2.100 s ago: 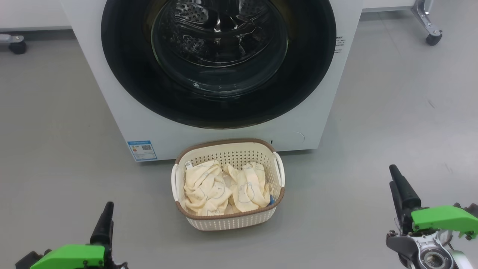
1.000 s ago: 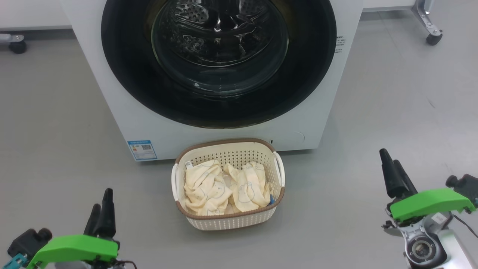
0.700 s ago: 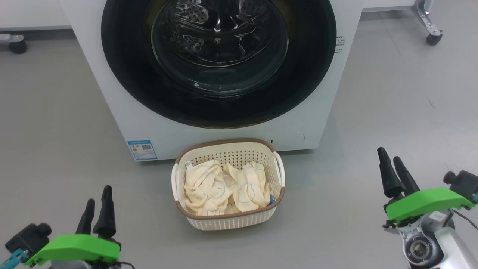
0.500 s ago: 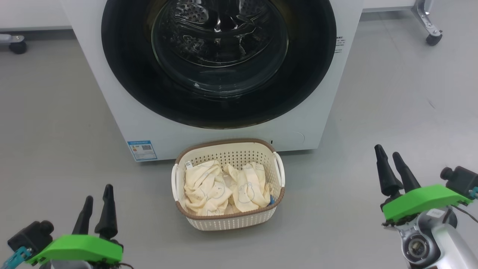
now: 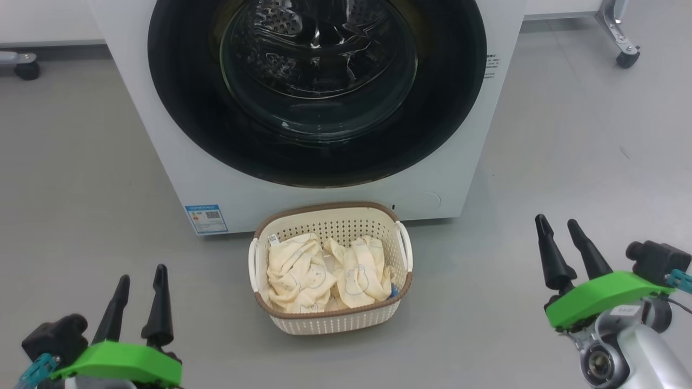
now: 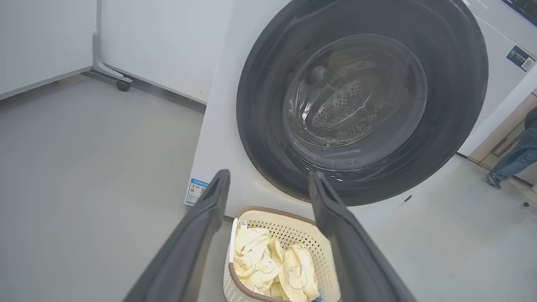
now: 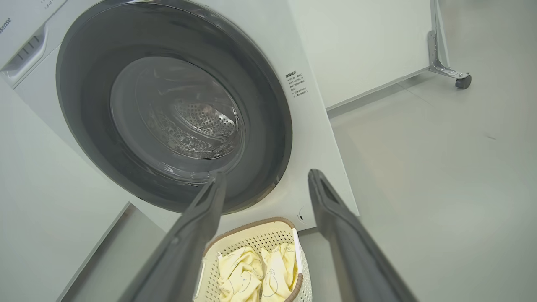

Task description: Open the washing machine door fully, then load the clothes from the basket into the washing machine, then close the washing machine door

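since two seconds back, you'll see that both arms have rolled: the left pincer [image 5: 141, 273], which showed one finger edge-on at the lower left, now shows both dark fingers side by side. the right pincer [image 5: 556, 220] has slid a little inward and its fingers now show side by side too. the basket [image 5: 335, 323], the clothes [image 5: 319, 270] and the washing machine door [image 5: 184, 108] have not moved, though the whole head view has dipped a touch.

the basket stands on the floor [image 5: 81, 189] just in front of the washing machine [image 5: 178, 183], between your two pincers and well apart from each. it is to the right of the left pincer and to the left of the right one. the pale yellow clothes lie heaped inside it, with a small blue piece at the right edge. above it the door sits shut against the machine's front — glossy black rim, glass bowl, drum holes showing through. a blue label sticker [image 5: 205, 218] sits at the machine's lower left corner.

both pincers are spread wide and hold nothing. in each wrist view the two fingers frame the basket and the lower rim of the door, touching neither.
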`<state>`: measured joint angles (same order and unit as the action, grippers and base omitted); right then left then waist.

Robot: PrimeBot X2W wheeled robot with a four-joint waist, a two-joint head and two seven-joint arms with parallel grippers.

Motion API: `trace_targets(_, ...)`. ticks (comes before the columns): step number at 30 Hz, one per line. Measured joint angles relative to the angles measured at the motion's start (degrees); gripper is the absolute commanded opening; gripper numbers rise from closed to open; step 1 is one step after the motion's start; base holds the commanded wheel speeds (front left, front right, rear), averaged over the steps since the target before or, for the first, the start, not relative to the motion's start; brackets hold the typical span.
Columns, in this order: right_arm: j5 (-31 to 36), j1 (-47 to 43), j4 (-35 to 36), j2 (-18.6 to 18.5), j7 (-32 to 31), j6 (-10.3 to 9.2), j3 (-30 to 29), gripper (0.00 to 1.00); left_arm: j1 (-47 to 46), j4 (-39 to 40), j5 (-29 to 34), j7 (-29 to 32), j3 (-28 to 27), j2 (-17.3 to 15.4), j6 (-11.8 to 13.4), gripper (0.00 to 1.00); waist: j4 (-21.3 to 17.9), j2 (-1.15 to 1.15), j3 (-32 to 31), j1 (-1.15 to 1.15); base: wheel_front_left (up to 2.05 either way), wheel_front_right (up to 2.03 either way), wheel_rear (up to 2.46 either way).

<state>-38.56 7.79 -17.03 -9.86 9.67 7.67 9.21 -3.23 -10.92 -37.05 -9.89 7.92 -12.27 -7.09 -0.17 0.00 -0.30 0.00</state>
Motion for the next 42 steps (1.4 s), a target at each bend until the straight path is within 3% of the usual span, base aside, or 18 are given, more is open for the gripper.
trace_targets(27, 18.2, 3.5, -3.0, -1.1, 4.5, 0.0, 2.7, 1.0, 0.0, 0.3, 21.3, -4.3, 1.1, -2.3, 0.0, 1.0, -0.1, 0.0, 0.1, 0.0, 0.0, 0.0, 0.0)
trace_targets(36, 18.4, 3.5, -4.1, -1.2, 4.8, 0.0, 3.0, 1.0, 0.0, -1.2, 21.5, -4.3, 0.2, -2.2, 0.2, 1.0, -0.1, 0.0, 0.5, 0.0, 0.0, 0.0, 0.0)
trace_targets(42, 19.0, 3.5, -4.1, -1.2, 4.8, 0.0, 2.4, 1.0, 0.0, -3.4, 21.2, -4.3, -0.7, -2.1, 1.6, 1.0, -0.1, 0.0, 0.3, 0.0, 0.0, 0.0, 0.0)
